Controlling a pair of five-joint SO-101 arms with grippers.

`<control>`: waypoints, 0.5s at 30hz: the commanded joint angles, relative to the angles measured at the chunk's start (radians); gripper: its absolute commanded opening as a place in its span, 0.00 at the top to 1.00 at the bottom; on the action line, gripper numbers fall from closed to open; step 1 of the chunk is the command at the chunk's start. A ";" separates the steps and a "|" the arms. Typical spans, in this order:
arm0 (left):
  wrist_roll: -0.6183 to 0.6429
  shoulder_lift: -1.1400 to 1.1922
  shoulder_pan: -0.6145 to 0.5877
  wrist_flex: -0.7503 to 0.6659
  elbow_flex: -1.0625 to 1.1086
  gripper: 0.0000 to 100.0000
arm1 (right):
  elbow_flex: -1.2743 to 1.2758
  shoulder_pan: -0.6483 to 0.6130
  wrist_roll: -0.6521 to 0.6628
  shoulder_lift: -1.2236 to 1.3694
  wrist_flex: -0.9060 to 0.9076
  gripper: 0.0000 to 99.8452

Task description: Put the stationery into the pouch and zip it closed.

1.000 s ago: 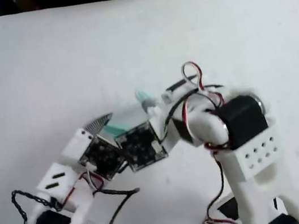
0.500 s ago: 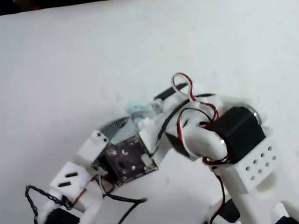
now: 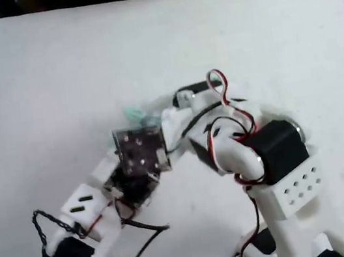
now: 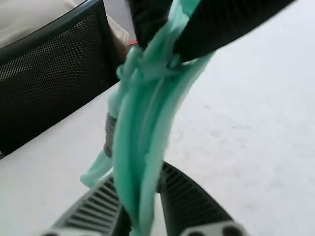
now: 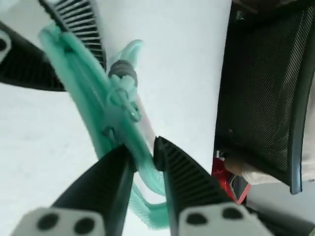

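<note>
Two arms meet near the middle of the white table [image 3: 32, 79]. In the high view, the left arm [image 3: 84, 212] comes in from 7 o'clock and points toward 1 o'clock. The right arm [image 3: 275, 151] rises from 5 o'clock, elbow bent, with its forearm turned toward 10 o'clock.

Pouch [image 3: 135, 115] – teal. From above a corner shows at the 11 o'clock side of the wrist blocks; the rest lies under them.

Left wrist view: left gripper [image 4: 142, 209], ribbed jaws closed on one end of the pouch [image 4: 147, 123]. The right gripper [image 4: 170, 34], black fingers, is clamped on the far end.

Right wrist view: right gripper [image 5: 142, 160], jaws pinched on the pouch [image 5: 93, 93] edge; the left gripper [image 5: 59, 34] is on the opposite end.

Long axis of the pouch runs straight from one gripper to the other – held edge-on, folded narrow, stretched between them. A small grey piece [image 5: 123, 73] sits on its edge near the zip line; what it is cannot be told. Contact with the table cannot be told.

Black mesh chair [image 5: 266, 88] stands beyond the table edge.
</note>
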 commanded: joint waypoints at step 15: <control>0.270 -0.002 -0.004 -0.230 0.005 0.98 | -0.037 0.170 -0.350 -0.056 -0.048 0.82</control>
